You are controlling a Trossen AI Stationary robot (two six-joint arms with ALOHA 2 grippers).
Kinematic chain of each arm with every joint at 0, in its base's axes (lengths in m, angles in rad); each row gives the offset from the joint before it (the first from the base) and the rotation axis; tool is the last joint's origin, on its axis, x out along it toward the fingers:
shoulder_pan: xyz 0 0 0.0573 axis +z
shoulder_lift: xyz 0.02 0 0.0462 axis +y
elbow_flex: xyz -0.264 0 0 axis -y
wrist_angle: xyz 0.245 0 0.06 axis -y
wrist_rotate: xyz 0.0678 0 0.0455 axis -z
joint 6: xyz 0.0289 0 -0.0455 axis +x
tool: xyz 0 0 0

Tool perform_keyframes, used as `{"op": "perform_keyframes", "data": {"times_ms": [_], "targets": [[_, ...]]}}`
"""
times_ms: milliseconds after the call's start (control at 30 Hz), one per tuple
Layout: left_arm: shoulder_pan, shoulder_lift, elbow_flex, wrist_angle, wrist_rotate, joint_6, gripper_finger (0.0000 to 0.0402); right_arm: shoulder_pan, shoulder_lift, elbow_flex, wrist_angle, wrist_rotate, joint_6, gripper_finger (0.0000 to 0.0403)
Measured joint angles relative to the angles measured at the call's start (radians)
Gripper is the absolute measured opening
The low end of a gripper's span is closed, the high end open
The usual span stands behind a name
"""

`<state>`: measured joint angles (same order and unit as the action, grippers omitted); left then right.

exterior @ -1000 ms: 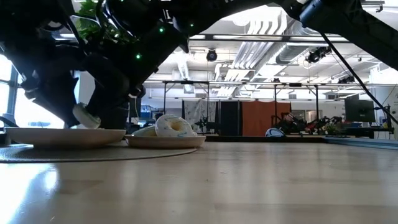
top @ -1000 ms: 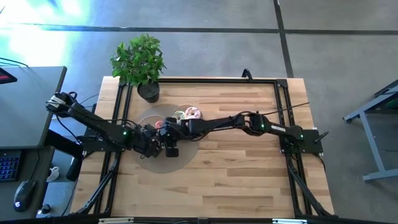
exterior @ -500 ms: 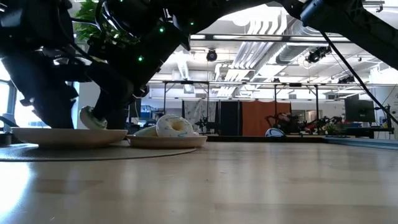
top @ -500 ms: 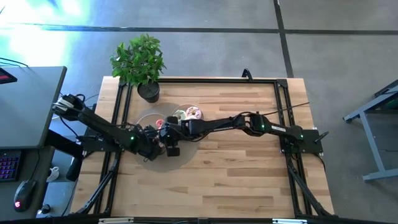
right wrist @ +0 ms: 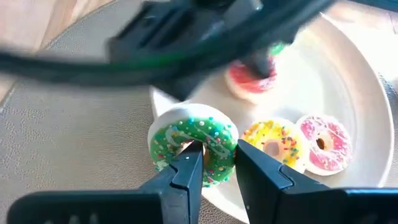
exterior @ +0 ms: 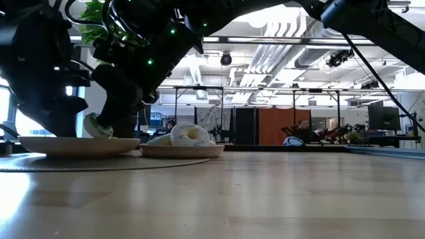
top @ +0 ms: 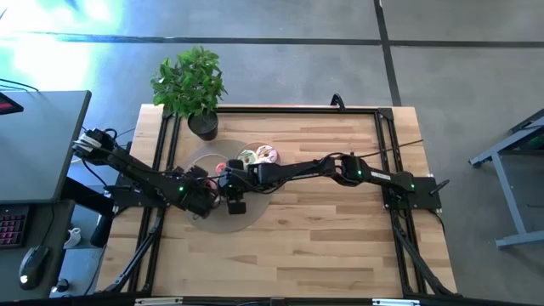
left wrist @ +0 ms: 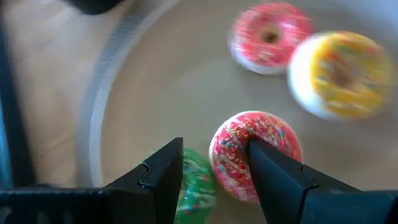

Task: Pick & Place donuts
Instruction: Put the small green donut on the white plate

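The right gripper (right wrist: 211, 165) pinches a larger green-iced donut (right wrist: 193, 146) by its ring, one finger through the hole, holding it just over the rim of a beige plate (right wrist: 348, 81). On that plate, just beyond the held donut, lie a mini yellow donut (right wrist: 270, 144) and a mini pink donut (right wrist: 323, 143) side by side, close enough to touch or nearly so.

The left gripper (left wrist: 208, 165) is down at the same plate, its fingers spread. One finger pokes into the hole of a red-pink sprinkled donut (left wrist: 252, 152), and a mini green donut (left wrist: 196, 190) sits between the two fingers (partly hidden by the nearer one).

From above, both arms meet over a round grey mat (top: 200, 166) at the table's (top: 323, 238) left half. A second plate (top: 259, 161), just to the right and slightly farther back, holds a white-iced donut (exterior: 186, 134) and others I can't make out. A potted plant (top: 191, 85) stands at the far left corner.
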<state>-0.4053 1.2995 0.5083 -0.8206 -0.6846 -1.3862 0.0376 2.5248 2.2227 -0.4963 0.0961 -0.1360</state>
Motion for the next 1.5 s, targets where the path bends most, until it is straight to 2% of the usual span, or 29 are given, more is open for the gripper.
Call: {"op": "perform_keyframes", "data": {"times_ms": [100,367,600,767,900,1033,1200,1500], "targets": [[0.0,0.0,0.0,-0.045,-0.021,-0.086,0.0174,0.0,0.0,0.0,0.004,-0.011,-0.001,0.0087],[0.0,-0.002,0.065,-0.052,-0.024,-0.027,0.0174,-0.006,0.0,0.0,0.095,0.0,0.02,0.0087],[-0.001,-0.002,0.193,-0.266,0.064,-0.006,0.0174,-0.003,-0.003,-0.043,0.144,-0.047,0.065,0.0087],[0.0,-0.003,0.269,-0.359,0.046,0.002,0.0174,-0.004,-0.005,-0.138,0.263,-0.04,0.048,0.0087],[-0.002,-0.007,0.3,-0.322,0.052,0.068,0.0174,-0.019,-0.002,-0.177,0.355,-0.001,0.049,0.0087],[-0.014,-0.008,0.311,-0.311,0.059,0.073,0.0174,-0.036,0.0,-0.178,0.377,-0.017,0.076,0.0087],[-0.081,-0.02,0.312,-0.2,0.029,0.073,0.0174,-0.032,0.0,-0.176,0.38,-0.043,0.081,0.0087],[-0.154,-0.014,0.211,-0.037,0.018,0.028,0.0174,-0.017,0.002,-0.178,0.409,-0.049,0.074,0.0087]]}}
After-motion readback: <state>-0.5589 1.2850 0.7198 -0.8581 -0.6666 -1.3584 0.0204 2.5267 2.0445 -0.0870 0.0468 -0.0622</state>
